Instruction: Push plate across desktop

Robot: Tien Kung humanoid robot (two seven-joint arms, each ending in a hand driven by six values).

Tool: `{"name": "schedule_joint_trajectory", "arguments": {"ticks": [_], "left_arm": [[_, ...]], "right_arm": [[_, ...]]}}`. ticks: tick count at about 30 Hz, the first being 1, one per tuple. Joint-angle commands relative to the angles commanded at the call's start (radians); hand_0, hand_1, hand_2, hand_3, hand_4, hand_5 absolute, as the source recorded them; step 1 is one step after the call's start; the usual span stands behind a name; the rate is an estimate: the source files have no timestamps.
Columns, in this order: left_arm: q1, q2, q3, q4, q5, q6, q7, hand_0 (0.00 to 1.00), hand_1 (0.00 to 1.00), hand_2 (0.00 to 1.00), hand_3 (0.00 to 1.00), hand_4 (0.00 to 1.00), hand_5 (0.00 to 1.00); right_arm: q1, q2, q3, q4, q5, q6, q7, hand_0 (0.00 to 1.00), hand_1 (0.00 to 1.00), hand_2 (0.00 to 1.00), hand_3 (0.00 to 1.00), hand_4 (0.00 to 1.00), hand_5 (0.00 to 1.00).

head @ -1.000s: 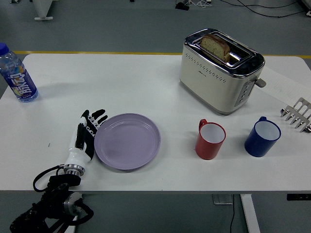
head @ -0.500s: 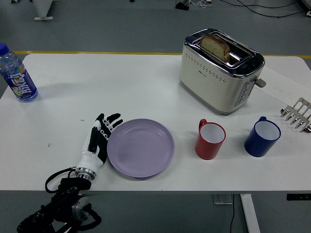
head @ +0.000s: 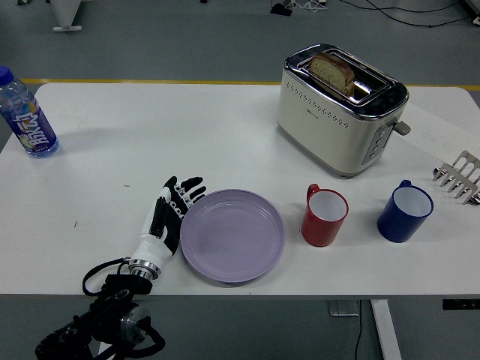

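Observation:
A lilac plate (head: 232, 235) lies flat on the white table (head: 187, 135), near its front edge and a little left of centre. My left hand (head: 171, 213) rests flat against the plate's left rim, fingers straight and spread, holding nothing. A small gap separates the plate's right rim from a red mug (head: 325, 215). My right hand is out of view.
A blue mug (head: 405, 211) stands right of the red mug. A cream toaster (head: 341, 107) with bread in it stands at the back right. A water bottle (head: 26, 116) stands at the far left. A metal rack (head: 459, 176) sits at the right edge.
My left hand has moved right and slightly toward the front edge, and the plate has slid right with it, closer to the red mug.

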Motion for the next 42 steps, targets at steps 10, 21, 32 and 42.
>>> {"name": "schedule_joint_trajectory", "arguments": {"ticks": [10, 21, 32, 42], "left_arm": [[-0.016, -0.009, 0.013, 0.001, -0.004, -0.001, -0.001, 0.771, 0.793, 0.813, 0.639, 0.539, 0.998], [-0.019, -0.014, 0.026, 0.002, -0.015, -0.005, 0.002, 0.77, 0.79, 0.813, 0.638, 0.534, 0.998], [-0.021, -0.016, 0.021, -0.002, -0.019, 0.0, 0.0, 0.769, 0.789, 0.81, 0.635, 0.533, 0.998], [-0.019, -0.011, -0.093, -0.019, 0.03, 0.026, 0.018, 0.75, 0.758, 0.765, 0.616, 0.529, 0.998]], "right_arm": [[0.007, -0.001, 0.003, -0.001, -0.003, -0.001, 0.002, 0.669, 0.622, 0.697, 0.574, 0.275, 0.168], [0.011, -0.002, 0.006, -0.001, -0.005, -0.001, 0.002, 0.669, 0.622, 0.699, 0.573, 0.274, 0.168], [0.011, -0.001, 0.009, 0.0, -0.009, 0.0, 0.0, 0.669, 0.622, 0.698, 0.572, 0.272, 0.172], [0.012, -0.001, 0.011, -0.001, -0.011, 0.0, 0.001, 0.667, 0.622, 0.698, 0.572, 0.274, 0.168]]}}
